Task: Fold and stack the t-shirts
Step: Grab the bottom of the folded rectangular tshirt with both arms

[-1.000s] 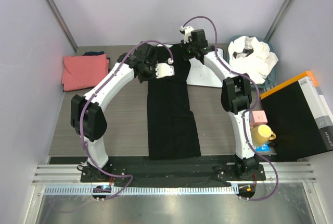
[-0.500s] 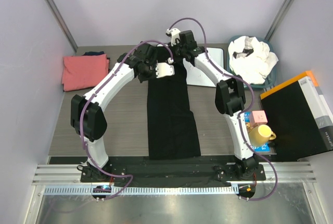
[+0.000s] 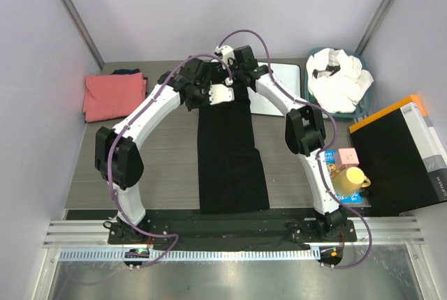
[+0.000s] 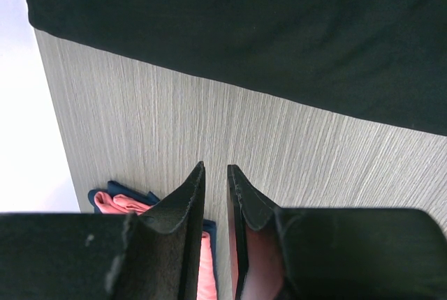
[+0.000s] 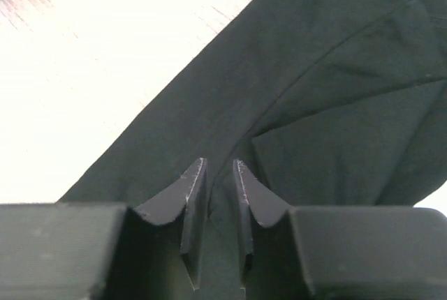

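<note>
Black tee [image 3: 230, 160] lies folded into a long strip mid-worktop [image 3: 160, 167]; left pincer [image 4: 216, 167] and right pincer [image 5: 218, 164] hover at its far end, each slightly apart, gripping nothing. Coral-pink tee [image 3: 113, 95] sits folded far left; white tees [image 3: 342, 77] heaped right. Crosswise folding and stacking remain, I'd judge.

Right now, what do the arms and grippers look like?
White shells with black joint housings on the left arm and right arm; a purple cable loops along each. The left gripper and right gripper each have two black wedge-shaped fingers.

Bright even light, wrist-view glare
</note>
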Motion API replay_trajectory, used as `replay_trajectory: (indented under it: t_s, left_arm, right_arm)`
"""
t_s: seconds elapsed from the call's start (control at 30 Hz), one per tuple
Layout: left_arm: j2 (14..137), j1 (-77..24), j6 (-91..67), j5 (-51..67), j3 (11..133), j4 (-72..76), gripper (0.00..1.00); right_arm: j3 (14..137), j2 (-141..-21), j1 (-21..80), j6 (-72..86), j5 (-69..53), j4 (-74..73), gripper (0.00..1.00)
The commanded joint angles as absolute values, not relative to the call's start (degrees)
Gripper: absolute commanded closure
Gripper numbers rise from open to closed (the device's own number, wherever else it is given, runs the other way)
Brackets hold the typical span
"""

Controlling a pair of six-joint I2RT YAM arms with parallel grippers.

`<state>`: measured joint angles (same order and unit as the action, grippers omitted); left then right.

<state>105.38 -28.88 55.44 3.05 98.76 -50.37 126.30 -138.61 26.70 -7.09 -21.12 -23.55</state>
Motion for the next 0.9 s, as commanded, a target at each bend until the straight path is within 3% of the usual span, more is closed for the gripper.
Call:
replay_trajectory:
  t_s: [0.0,0.17,0.3,0.37,0.43,0.57,0.63,0.67,0.73,0.87]
  left_arm:
    - [103.36,-29.09,54.49,3.87,98.7,-48.78,0.81]
    - [101.7,-29.09,54.05,4.57,95.02,-45.98,0.81]
    - [100.11,-29.09,52.22,5.98,91.68,-44.48,0.81]
    - [99.15,-29.09,51.33,6.33,89.83,-43.16,0.82]
    - [96.95,-28.92,50.54,6.5,86.51,-42.02,0.99]
    - [89.67,-27.69,50.88,9.05,75.44,-34.83,1.0]
    - [83.52,-27.77,52.63,11.49,67.0,-31.14,1.0]
    - [81.5,-27.77,53.26,12.38,64.28,-29.98,0.86]
    - [75.45,-27.95,53.96,14.05,57.07,-27.78,0.7]
    - [67.25,-28.47,62.11,19.93,47.3,-25.05,0.61]
  right_arm:
    - [129.29,-137.29,27.33,-7.82,-20.49,-23.12,0.72]
    - [126.49,-134.65,25.14,-9.23,-7.23,-19.78,0.85]
    - [122.09,-132.72,21.89,-11.07,-5.45,-19.95,0.99]
    - [117.98,-130.53,20.66,-12.48,-5.62,-20.13,0.99]
    - [113.15,-128.33,19.78,-15.18,-7.29,-21.0,0.99]
    - [99.0,-116.85,18.81,-26.34,-10.02,-21.1,0.99]
    - [88.14,-111.39,18.72,-33.36,-11.24,-20.66,0.91]
    - [83.98,-108.49,18.72,-40.62,-11.6,-19.87,0.76]
    - [72.32,-98.91,18.72,-47.86,-13.69,-18.99,0.65]
    - [54.7,-82.65,18.81,-66.76,-18.27,-18.81,0.31]
